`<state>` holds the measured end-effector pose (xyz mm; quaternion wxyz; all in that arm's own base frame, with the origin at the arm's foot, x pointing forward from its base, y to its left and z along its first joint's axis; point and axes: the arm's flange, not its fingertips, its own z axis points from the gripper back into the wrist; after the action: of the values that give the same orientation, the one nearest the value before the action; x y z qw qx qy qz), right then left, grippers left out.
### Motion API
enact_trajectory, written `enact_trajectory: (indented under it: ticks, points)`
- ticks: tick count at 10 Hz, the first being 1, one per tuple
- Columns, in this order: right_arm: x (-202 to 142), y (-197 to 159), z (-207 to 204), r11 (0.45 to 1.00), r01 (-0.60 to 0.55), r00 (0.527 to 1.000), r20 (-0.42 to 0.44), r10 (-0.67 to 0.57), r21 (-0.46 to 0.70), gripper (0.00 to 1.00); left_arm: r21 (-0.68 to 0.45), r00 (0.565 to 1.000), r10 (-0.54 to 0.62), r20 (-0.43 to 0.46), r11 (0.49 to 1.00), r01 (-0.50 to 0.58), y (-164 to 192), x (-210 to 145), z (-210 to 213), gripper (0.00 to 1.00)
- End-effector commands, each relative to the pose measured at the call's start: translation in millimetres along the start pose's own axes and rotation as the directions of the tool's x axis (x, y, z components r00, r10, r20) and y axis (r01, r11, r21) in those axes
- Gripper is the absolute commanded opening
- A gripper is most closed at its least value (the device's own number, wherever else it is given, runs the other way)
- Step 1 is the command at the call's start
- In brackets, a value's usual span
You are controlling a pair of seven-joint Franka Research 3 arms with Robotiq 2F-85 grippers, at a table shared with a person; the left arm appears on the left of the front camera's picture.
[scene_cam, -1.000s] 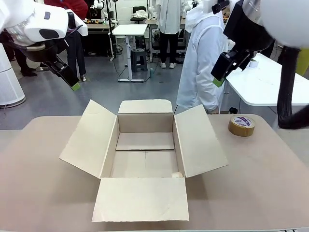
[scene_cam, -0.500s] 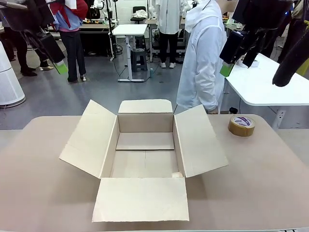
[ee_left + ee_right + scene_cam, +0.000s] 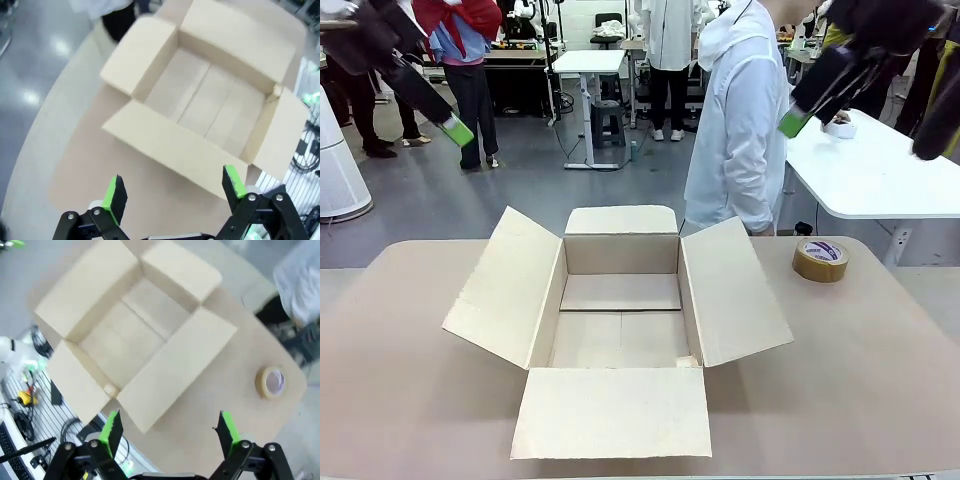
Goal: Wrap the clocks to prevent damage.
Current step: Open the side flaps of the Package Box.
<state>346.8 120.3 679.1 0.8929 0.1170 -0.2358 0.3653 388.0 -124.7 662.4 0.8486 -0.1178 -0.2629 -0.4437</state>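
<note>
Cannot tell where the clocks lie. Open cardboard box on the bench, bare inside, tape roll near. Left hand and right hand high above, fingers wide apart, empty. Best to locate the bundle first, then descend slowly, centred.

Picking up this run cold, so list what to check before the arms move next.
1. Box flaps open, inside bare: ok.
2. Left gripper open, holding nothing: ok.
3. Right gripper open, holding nothing: ok.
4. Both grippers high above the table: ok.
5. Tape lies right of the box, apart from it: ok.
6. Clocks ready to wrap: cannot tell.
</note>
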Motion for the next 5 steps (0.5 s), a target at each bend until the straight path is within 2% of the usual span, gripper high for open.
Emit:
enact_trajectory:
  ticks: [1,2,3,5]
  points:
    - [-41,-32,-4,0.97,-0.093,0.982,0.184,0.052,0.224,1.0,-0.164,0.973,-0.073,0.221,0.98,0.111,15,-34,15,1.0]
    - [-63,-56,0,0.95,-0.113,0.962,0.271,0.031,0.291,1.0,-0.173,0.955,-0.071,0.287,0.977,0.124,30,-53,21,1.0]
    - [-85,-80,0,0.94,-0.104,0.949,0.314,-0.003,0.324,1.0,-0.178,0.941,-0.046,0.334,0.978,0.111,45,-76,27,1.0]
    - [-136,-127,-2,0.937,-0.013,0.923,0.365,-0.123,0.349,1.0,-0.216,0.947,0.092,0.309,0.976,-0.025,85,-115,32,1.0]
